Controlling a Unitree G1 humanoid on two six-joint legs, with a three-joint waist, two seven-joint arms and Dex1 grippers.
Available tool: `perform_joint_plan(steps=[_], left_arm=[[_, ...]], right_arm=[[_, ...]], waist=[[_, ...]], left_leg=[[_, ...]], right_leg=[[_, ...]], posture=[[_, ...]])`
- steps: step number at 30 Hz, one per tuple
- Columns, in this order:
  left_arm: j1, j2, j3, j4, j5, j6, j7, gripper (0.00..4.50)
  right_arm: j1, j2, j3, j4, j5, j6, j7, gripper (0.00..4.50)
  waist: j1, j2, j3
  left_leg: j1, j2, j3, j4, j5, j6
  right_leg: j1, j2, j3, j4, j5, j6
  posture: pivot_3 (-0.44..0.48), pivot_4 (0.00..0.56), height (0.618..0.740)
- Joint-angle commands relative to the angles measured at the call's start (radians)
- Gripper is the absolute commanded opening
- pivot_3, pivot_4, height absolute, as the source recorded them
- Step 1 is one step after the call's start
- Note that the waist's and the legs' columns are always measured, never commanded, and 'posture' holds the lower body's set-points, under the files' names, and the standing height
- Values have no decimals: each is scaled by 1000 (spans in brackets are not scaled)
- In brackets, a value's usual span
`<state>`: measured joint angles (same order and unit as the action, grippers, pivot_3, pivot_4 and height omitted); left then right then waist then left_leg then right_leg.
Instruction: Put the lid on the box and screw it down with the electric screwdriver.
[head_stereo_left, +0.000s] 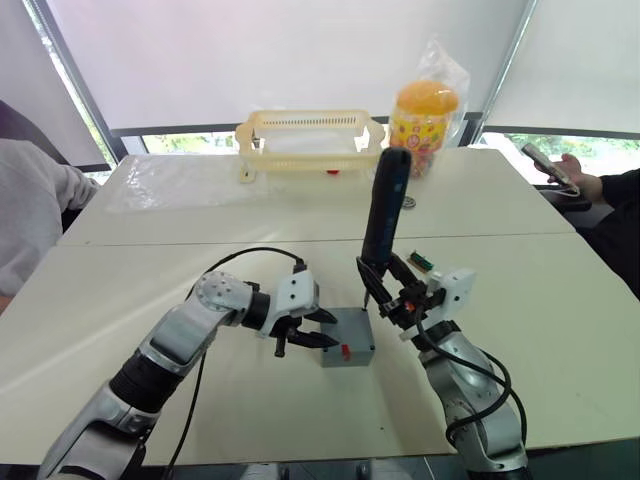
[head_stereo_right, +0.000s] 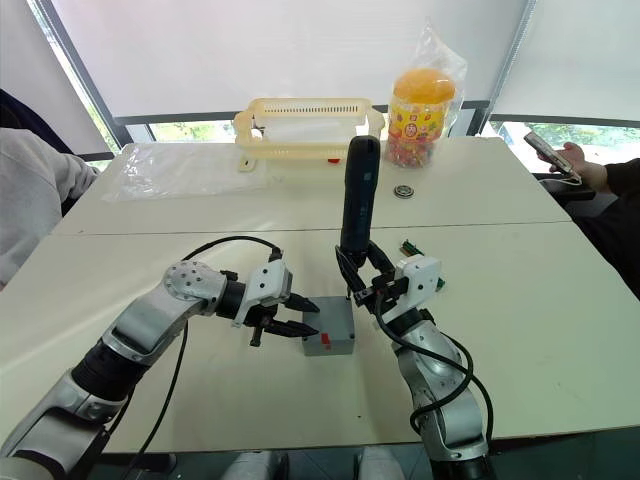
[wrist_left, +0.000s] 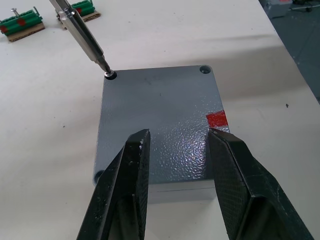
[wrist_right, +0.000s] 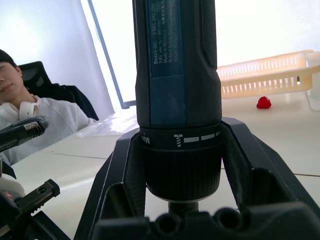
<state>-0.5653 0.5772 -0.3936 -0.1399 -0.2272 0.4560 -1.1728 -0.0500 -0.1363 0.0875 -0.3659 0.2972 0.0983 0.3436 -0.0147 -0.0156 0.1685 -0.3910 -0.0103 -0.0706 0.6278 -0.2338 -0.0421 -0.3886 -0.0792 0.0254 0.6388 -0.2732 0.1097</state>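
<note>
Driving screwdriver (head_stereo_right: 360, 195) bit into lid (wrist_left: 160, 125) corner.

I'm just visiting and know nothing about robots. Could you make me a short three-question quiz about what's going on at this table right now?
1. True or false: the flat grey plastic lid is already lying on the small grey square box.
2. Which gripper holds the long dark pen-shaped electric screwdriver? A) left gripper B) right gripper C) neither
3. Fill in: the screwdriver's thin metal bit touches a screw hole at one ____ of the lid.

Key
1. True; in the left wrist view the lid covers the box top.
2. B; its black fingers clamp the tool upright, while the left gripper's open fingers sit around the box's side.
3. Corner.
</note>
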Motion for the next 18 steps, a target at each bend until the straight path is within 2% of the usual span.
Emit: perform_joint_plan(steps=[1,14,18], left_arm=[[1,0,-48,47,54,21,9,1810],[-10,-25,-85,88,87,-13,8,1810],[-9,-33,-92,91,95,-24,9,1810]], right_arm=[[46,-15,31,27,-32,18,10,1707],[114,-33,40,14,-55,-1,16,1707],[110,-55,46,35,-109,-41,14,1707]], waist=[[0,0,-1],[2,0,-12],[3,0,-13]], left_leg=[[0,0,0,0,0,0],[0,1,0,-1,0,0],[0,2,0,-1,0,0]], right_leg=[[0,0,0,0,0,0],[2,0,0,-6,0,0],[3,0,-1,-6,0,0]], posture=[[0,150,740],[0,150,740],[0,150,740]])
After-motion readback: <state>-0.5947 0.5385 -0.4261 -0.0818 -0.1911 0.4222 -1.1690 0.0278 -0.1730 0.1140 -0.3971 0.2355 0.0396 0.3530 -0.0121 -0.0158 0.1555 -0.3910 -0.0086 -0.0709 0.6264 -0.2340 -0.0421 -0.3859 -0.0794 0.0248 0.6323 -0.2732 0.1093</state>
